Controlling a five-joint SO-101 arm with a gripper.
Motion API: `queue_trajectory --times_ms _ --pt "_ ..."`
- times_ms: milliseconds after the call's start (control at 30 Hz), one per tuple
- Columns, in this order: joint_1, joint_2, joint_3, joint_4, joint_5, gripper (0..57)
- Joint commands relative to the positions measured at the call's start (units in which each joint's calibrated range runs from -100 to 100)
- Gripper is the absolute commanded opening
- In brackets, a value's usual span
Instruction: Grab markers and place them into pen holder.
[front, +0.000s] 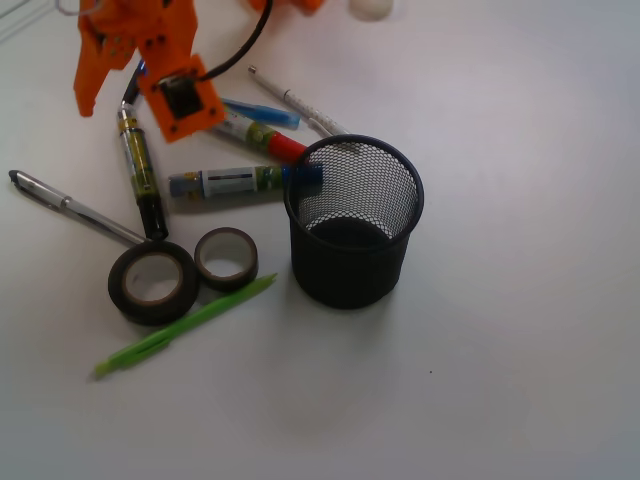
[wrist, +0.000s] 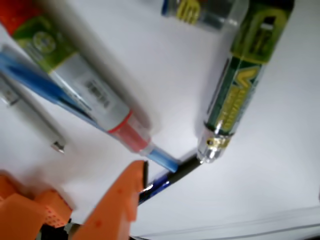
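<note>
The orange gripper (front: 100, 75) hangs at the top left of the front view with nothing visibly between its jaws; they stand wide open, and the wrist view shows an orange finger (wrist: 117, 200) low in the frame, its tip just beside the rear ends of two markers.

Nearest the jaws lies the black-capped marker (front: 138, 172), its green-yellow label running down the barrel and its cap pointing toward the tape rolls (front: 152, 282). In the wrist view that label shows green with yellow lettering (wrist: 240, 80). The red-capped marker (front: 262, 136) lies slanted beside the gripper's camera block, cap end close to the rim of the pen holder (front: 352, 222). The blue-capped marker (front: 245, 182) lies almost level, white and green label upward, its cap touching the holder's mesh wall from outside.

The holder stands upright on the white counter (front: 520, 350), black wire mesh with a solid rim, and no marker shows inside it.

The arm comes in from the top edge, its black cable looping behind, the wrist bent down over the cluster of markers.
</note>
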Motion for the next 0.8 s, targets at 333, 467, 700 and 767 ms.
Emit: queue_trajectory --times_ms 333,467,700,767 --pt "-0.73 5.44 -5.57 -3.84 -8.21 33.3" --pt "-0.51 5.36 -1.13 -7.77 -9.96 31.3" --pt "1.59 4.76 13.09 -22.39 -9.77 31.3" --pt "1.51 4.76 13.99 -24.31 -9.62 31.3"
